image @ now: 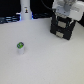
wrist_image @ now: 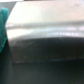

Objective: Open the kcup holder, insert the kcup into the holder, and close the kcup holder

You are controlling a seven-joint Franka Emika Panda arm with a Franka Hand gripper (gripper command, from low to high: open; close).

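The gripper [image: 62,19] hangs at the top of the holder [image: 61,28], at the far side of the table on the exterior view's right, but its fingertips are lost against the dark box and I cannot tell whether it is released or clenched. The white arm [image: 65,7] reaches down to it from the upper edge of the exterior view. The holder is a black boxy unit standing on the white table [image: 45,60]; its front shows two light grey panels, one above the other, too blurred to say whether the tray is slid out. In the wrist view the holder [wrist_image: 47,37] fills most of the picture as a grey, shiny flat surface with a darker face beneath it, all of it soft and out of focus; a teal patch [wrist_image: 3,27] sits at one edge, and what it belongs to cannot be made out. The kcup [image: 20,47] stands upright on the table, well apart from the holder, toward the exterior view's left and nearer the camera, a small white pod with a green top. The white base of the arm stands at the back of the table, with dark clutter behind it.
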